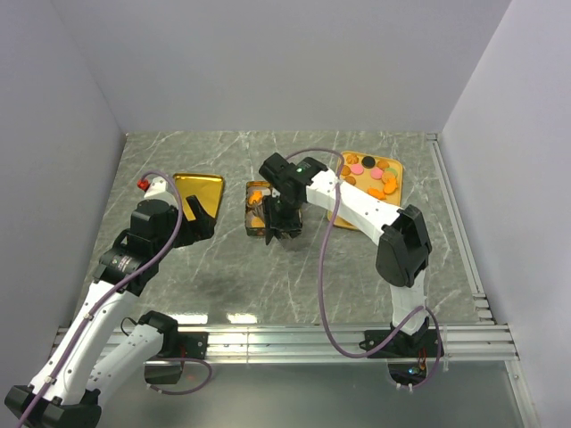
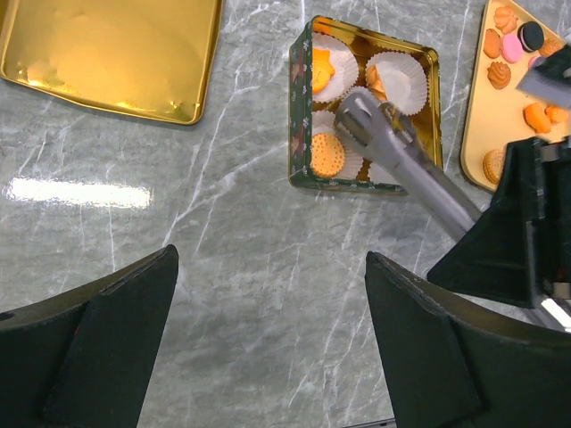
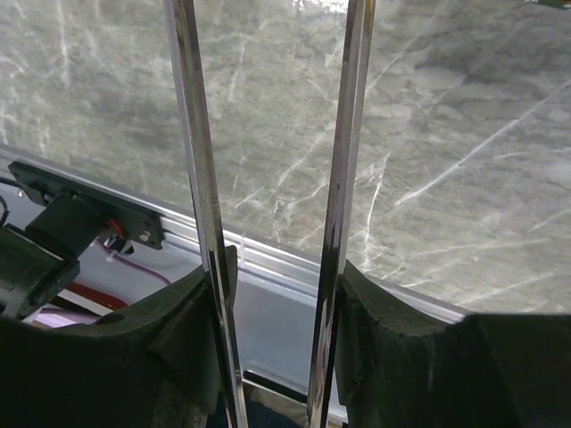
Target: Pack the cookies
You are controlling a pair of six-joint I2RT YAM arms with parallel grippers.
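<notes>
**Working the tongs over the tin**

Gripping a pair of chrome tongs in the right tool, squeezing both thin blades partway together. Reaching with the tong tips into the square tin, among the white paper cups; not showing clearly whether anything is pinched there. Holding the left tool wide open and empty above the table, near the gold lid.

Sitting already in some cups: a few of the cookies, orange and biscuit-coloured. Lying mostly on the gold tray just right of the tin: the remainder, orange, pink and dark.

Probably doing best by centring the tips over one cup before easing the squeeze. Also by staying low, so a disc is landing flat rather than on edge. Avoiding any dragging across the pleated paper, likely light enough to be lifting or crumpling. Minding smooth, springy steel on small hard discs: likely slipping under a weak pinch and cracking under a hard one.

Showing elsewhere: glossy grey marble-patterned table, mirror-bright gold metal, dark green printed tin walls, round flat cookies with ridged faces.
</notes>
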